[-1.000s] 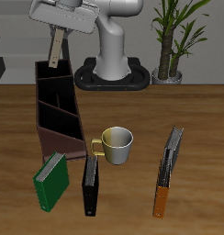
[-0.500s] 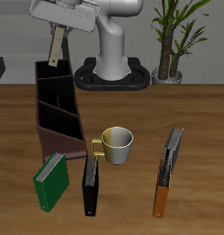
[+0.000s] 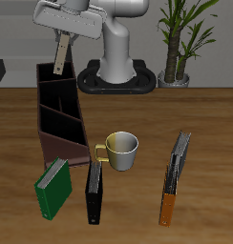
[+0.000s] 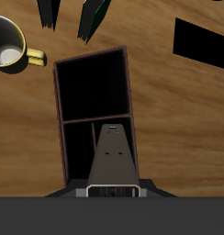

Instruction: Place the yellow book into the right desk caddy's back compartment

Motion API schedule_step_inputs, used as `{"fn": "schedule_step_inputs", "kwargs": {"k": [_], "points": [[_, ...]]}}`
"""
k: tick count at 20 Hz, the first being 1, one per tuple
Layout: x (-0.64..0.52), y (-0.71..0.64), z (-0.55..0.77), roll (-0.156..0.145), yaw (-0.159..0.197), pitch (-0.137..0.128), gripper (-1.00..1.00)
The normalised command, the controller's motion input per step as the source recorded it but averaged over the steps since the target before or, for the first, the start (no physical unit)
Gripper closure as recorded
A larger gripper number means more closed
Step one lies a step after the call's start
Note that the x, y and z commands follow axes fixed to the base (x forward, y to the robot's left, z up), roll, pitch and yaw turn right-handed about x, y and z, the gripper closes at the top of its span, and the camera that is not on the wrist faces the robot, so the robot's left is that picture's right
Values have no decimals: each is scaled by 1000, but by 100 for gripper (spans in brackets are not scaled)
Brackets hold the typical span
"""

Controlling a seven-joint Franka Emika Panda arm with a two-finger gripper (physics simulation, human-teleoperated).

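- Gripper [image 3: 61,34] clamped on book [image 3: 59,55], book hanging edge-down, slightly tilted, above caddy [image 3: 59,119].
- Vs half a sec ago: tiny shift only, arm head a touch further along toward robot base side, book lower end visibly lower. Vs a sec ago: same story, creep to the right and somewhat down.
- Means: aligning phase, not inserting yet. Book bottom edge near far end wall of caddy in ext. view, apart from it, not inside.
- Wrist view: book [image 4: 112,158] running straight down from jaws toward dark cells of caddy [image 4: 94,92]; divider crossing just past book tip. Divided middle cells seem right under book, can't be sure of depth.
- Rest untouched: mug [image 3: 120,150] beside caddy, green book [image 3: 52,187] and black book [image 3: 95,190] near front edge, dark book w/ orange end [image 3: 174,179] well apart.
- Judgement: approx. two-thirds done; pick-up and carry over, lowering left.
- Next needs: straight descent, book kept parallel to cell walls, release only once bottom inside.
- Risk: tilt catching end wall or divider, book tipping outside behind caddy.
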Motion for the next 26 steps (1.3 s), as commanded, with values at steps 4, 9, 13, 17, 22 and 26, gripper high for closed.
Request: {"fn": "schedule_step_inputs", "kwargs": {"k": [4,9,13,17,22,26], "points": [[40,8,-62,-3,-21,2,100],[54,-42,-177,-2,-1,29,100],[35,-17,-132,2,-14,23,100],[-3,55,-137,19,-9,24,100],[51,-23,-130,-1,7,16,100],[-25,-137,-35,-34,-13,-1,100]]}}
